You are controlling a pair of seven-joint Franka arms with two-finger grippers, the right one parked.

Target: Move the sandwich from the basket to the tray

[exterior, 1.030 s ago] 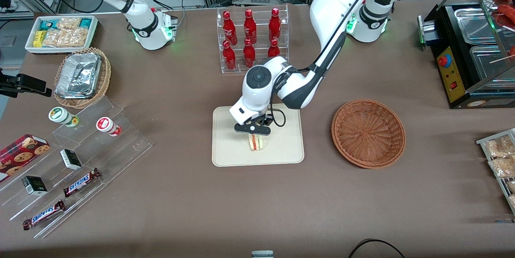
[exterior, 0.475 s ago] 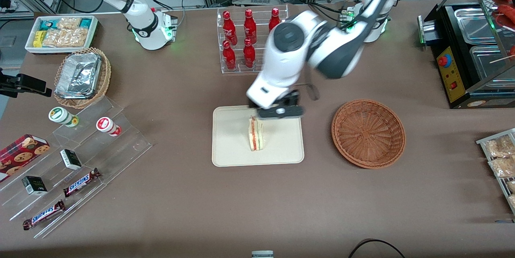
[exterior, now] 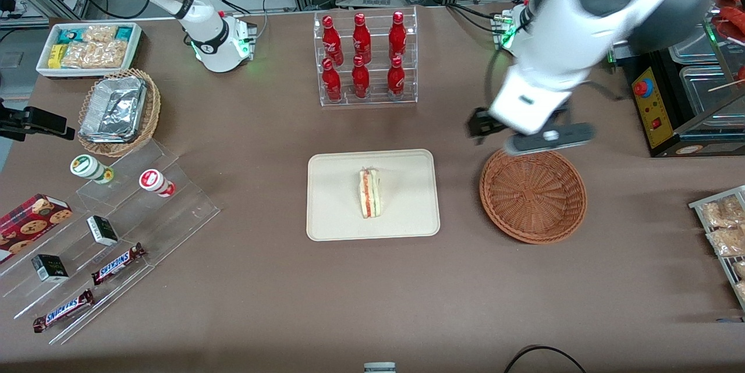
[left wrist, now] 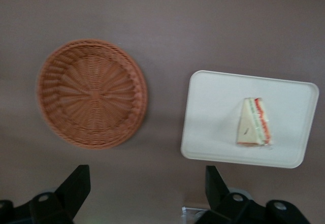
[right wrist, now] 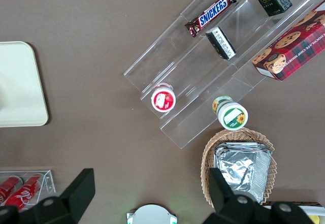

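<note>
We see the triangular white-bread sandwich (exterior: 370,193) resting on the cream rectangular tray (exterior: 332,221). Nearby sits the empty reddish-brown wicker basket (exterior: 532,194). Above its farther rim our tool (exterior: 531,135) hangs open, empty. Little risk remains beyond the arm clipping the basket.

The front camera looks steeply down over the whole table (exterior: 262,315). High up, the left gripper (left wrist: 147,193) wrist camera faces straight down, sharing the basket (left wrist: 91,93), tray (left wrist: 213,112) and sandwich (left wrist: 253,122).
</note>
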